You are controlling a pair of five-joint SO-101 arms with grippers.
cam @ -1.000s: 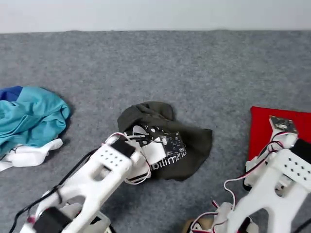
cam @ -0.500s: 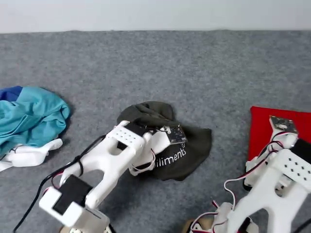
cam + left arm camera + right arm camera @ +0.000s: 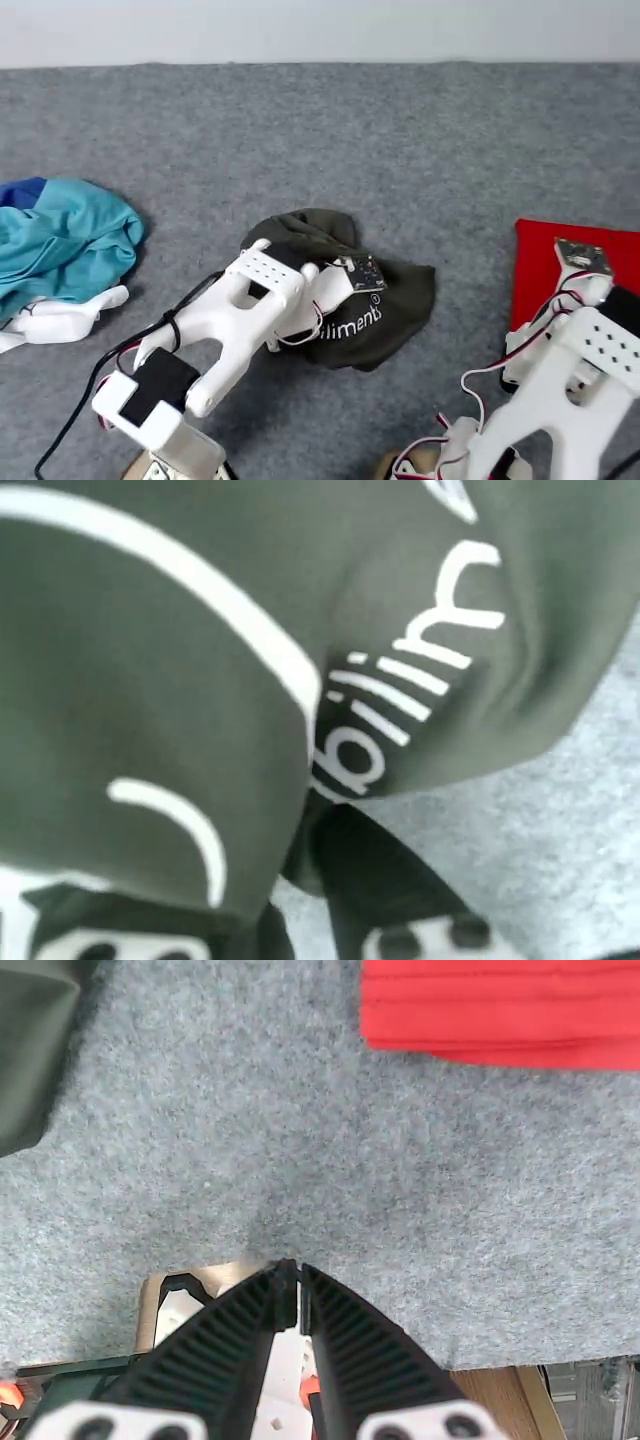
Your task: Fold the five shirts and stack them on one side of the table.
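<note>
A dark olive shirt point(image 3: 400, 290) with white lettering lies crumpled in the middle of the grey felt table point(image 3: 330, 140). My left gripper point(image 3: 332, 298) sits on its near edge. In the left wrist view the shirt point(image 3: 200, 630) hangs right against the camera, and a fold runs in at the left gripper point(image 3: 305, 845), which looks shut on it. A folded red shirt point(image 3: 545, 262) lies flat at the right. My right gripper point(image 3: 298, 1285) is shut with nothing in it, low over the felt near the front edge, between the red shirt point(image 3: 500, 1010) and the olive shirt point(image 3: 30, 1040).
A heap of a teal shirt point(image 3: 60, 235), a blue shirt point(image 3: 20, 190) and a white shirt point(image 3: 55, 320) lies at the left edge. The felt stretches bare behind the olive shirt to the wall. The table's wooden edge point(image 3: 500, 1395) runs on the near side of the right gripper.
The left arm's elbow has swung back and to the right, and its wrist has shifted slightly back on the olive shirt. The shirt has barely moved. The right arm has kept still.
</note>
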